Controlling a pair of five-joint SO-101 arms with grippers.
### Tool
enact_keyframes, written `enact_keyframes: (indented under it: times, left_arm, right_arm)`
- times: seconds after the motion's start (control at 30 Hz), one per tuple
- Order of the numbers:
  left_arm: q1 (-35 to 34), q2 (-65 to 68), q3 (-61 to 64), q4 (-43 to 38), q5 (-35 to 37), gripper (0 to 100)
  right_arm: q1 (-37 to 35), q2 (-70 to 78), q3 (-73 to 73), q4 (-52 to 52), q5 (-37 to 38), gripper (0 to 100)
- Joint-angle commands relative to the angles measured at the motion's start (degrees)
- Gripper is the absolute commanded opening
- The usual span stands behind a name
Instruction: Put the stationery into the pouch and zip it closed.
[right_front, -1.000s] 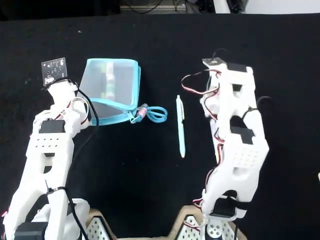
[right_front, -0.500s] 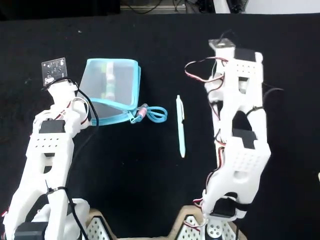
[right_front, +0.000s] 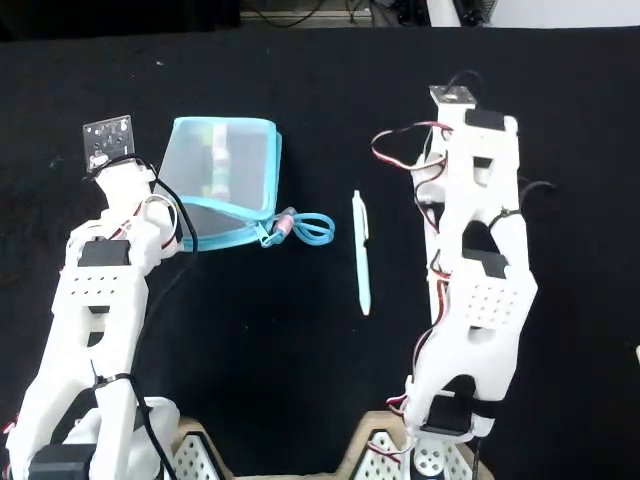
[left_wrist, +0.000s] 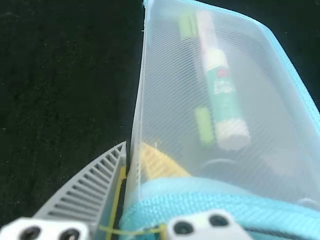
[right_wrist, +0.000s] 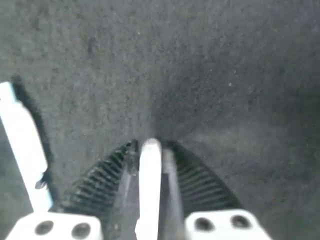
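On the left, left tool (right_front: 172, 232) clenched on the near-left corner of the pouch (right_front: 225, 180), pinning its teal zip edge against the black desk (right_front: 300, 90). Inside the mesh, a glue stick (left_wrist: 220, 95) lying lengthwise, with a couple of green pieces beside it: part of the stationery already in. Along the pouch's near edge, the zip looks unclosed, with the slider and its blue loop (right_front: 310, 228) trailing off the near-right corner toward the middle of the desk. Further right, apart from the pouch, a pale blue pen (right_front: 361, 255) lying flat on the desk, lengthwise away from the arms, untouched. Rightmost, right tool (right_wrist: 150, 145) low over bare desk just beyond the pen, jaws drawn together, with a pale strip between them; cannot tell what that strip is. By the look of things, past halfway on the loading: pen yet to be picked up and slid through the mouth, then the slider to be pulled across while the left side stays pinned.
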Motion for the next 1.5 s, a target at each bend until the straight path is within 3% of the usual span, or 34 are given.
enact_keyframes:
  times: [0.0, 0.37, 0.53, 0.6, 0.67, 1.0, 1.37, 1.47]
  left_arm:
    - [-1.10, 1.23, 1.10, 1.76, 1.05, 3]
    - [-1.10, 1.23, 1.10, 1.76, 0.97, 3]
    - [-1.10, 1.32, 1.10, 1.76, 0.97, 3]
    - [-1.10, 1.32, 1.10, 1.76, 0.97, 3]
    - [-1.10, 1.32, 1.10, 1.76, 0.97, 3]
    - [-1.01, 1.32, 1.10, 1.67, 1.05, 3]
    - [-1.01, 1.32, 1.10, 1.67, 0.97, 3]
    - [-1.01, 1.32, 1.10, 1.67, 0.97, 3]
  right_arm:
    - [-2.29, -1.10, -6.46, 6.07, -0.62, 21.4]
    - [-0.70, 5.67, -9.19, 6.95, -0.35, 22.6]
    - [-1.05, 10.42, -12.97, 7.21, 3.96, 21.5]
    - [-0.70, 10.59, -14.73, 7.21, 3.96, 14.3]
    - [-0.18, 10.33, -16.66, 7.21, 3.87, 1.1]
    - [1.76, 2.51, -29.32, 18.73, 3.78, 1.0]
    - [0.09, 0.84, -21.32, 16.26, 3.78, 1.1]
    - [0.26, 4.18, -18.77, 12.75, 0.09, 1.2]
